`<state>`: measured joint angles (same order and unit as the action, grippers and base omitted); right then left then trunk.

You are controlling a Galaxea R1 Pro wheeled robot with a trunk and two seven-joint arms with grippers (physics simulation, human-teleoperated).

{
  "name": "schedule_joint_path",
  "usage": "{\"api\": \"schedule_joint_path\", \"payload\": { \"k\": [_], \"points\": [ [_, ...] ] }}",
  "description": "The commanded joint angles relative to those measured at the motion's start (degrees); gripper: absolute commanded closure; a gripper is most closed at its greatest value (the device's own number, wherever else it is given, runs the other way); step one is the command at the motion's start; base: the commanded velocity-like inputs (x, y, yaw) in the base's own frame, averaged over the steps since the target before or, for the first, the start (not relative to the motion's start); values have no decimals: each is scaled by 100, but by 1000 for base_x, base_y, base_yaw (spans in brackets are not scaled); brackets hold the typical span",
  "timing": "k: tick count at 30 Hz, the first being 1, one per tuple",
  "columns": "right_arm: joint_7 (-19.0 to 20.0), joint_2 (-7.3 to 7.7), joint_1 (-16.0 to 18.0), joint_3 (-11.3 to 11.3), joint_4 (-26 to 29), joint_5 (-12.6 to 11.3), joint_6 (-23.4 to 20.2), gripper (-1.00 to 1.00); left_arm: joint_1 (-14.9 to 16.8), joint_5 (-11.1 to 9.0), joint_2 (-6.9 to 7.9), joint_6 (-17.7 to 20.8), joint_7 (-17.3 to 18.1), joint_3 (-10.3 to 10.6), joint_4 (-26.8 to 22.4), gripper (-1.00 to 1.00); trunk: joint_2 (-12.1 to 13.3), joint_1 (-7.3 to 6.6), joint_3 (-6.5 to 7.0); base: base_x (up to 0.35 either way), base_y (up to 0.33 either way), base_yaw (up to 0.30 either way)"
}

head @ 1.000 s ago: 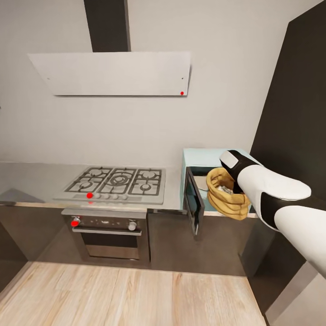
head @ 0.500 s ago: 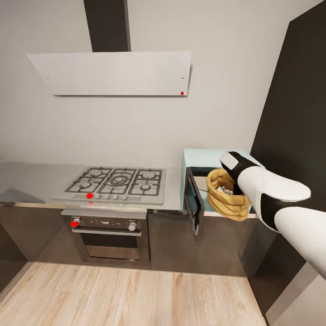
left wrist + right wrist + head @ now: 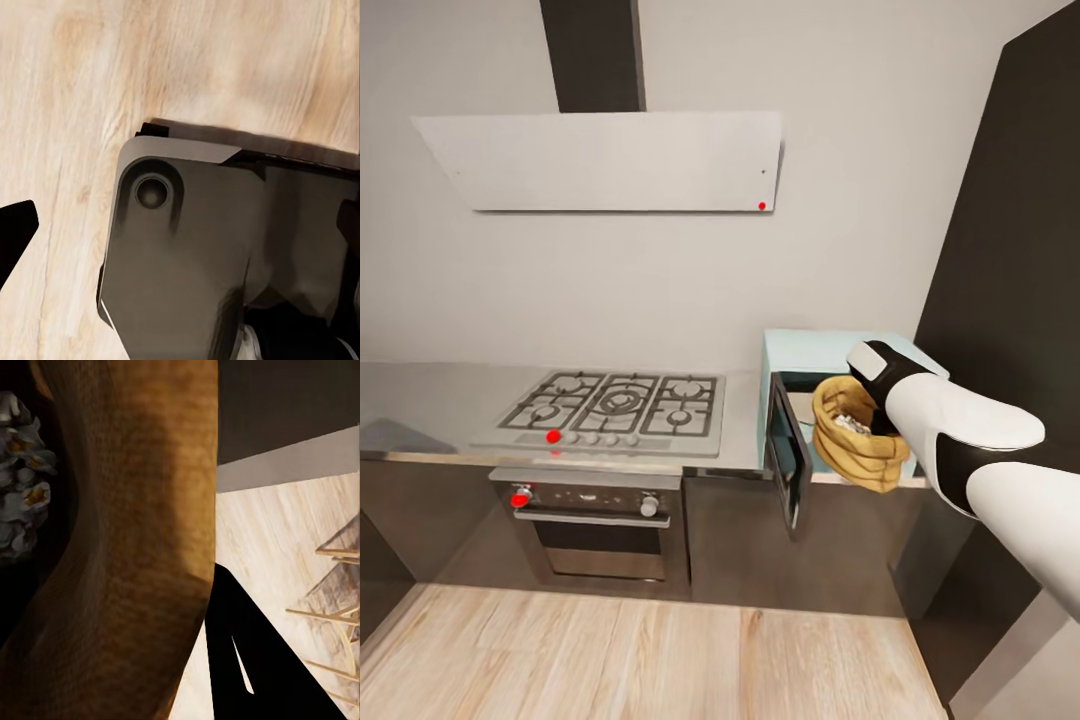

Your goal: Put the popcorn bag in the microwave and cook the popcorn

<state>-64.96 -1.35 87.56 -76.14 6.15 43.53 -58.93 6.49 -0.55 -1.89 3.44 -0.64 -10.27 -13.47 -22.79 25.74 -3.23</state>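
1. Head view: the white, black-jointed right arm reaches to the right end of the smooth grey brushed-metal countertop (image 3: pixel 430 395). Its right gripper (image 3: pixel 882 402) meets the rolled rim of the soft tan-brown burlap popcorn bag (image 3: pixel 855 445), which hangs tilted in front of the open cavity of the small pale-blue box microwave (image 3: pixel 830 352). The microwave's dark glass door (image 3: pixel 788 455) swings out past the counter's front edge. Pale whitish popcorn pieces (image 3: pixel 850 421) show in the bag's wide mouth. The fingers are hidden behind the sack here. Left of the microwave a steel gas hob with dark grey grates (image 3: pixel 608 405) is set in the counter, above a steel oven with a dark glass front (image 3: pixel 595 525). A flat pale hood panel (image 3: pixel 605 160) hangs on the white wall, and the floor is pale wood planks (image 3: pixel 640 655).

2. Left wrist view: a matt grey-brown moulded body with a round recess (image 3: pixel 217 262), a part I cannot identify, lies over the same grained pale wood. Black finger tips jut in at the left and right edges, wide apart; the left gripper is open.

3. Right wrist view: the bag's coarse woven wall curves close to the lens, folded in ridges, with puffed popcorn visible inside. One black finger (image 3: pixel 247 660) lies against the outside of the weave, so the fingers hold the bag's wall.
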Motion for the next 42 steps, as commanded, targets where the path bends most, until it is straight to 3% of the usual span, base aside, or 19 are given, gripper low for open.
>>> {"api": "schedule_joint_path", "payload": {
  "k": [1,35,42],
  "points": [
    [-17,-1,7,-24,9,-3,1,100,1,-6,-4,35,-7,-24,-15,-100,-14,5,-13,94,-24,0],
    [-1,5,-37,-14,9,29,15,100,1,-14,-8,34,-7,-27,-15,-100,-14,5,-13,32,-1,0],
    [112,11,-95,-8,1,36,241,100,1,-15,-4,34,-7,-28,-15,-100,-14,5,-13,0,0,0]
  ]
}}
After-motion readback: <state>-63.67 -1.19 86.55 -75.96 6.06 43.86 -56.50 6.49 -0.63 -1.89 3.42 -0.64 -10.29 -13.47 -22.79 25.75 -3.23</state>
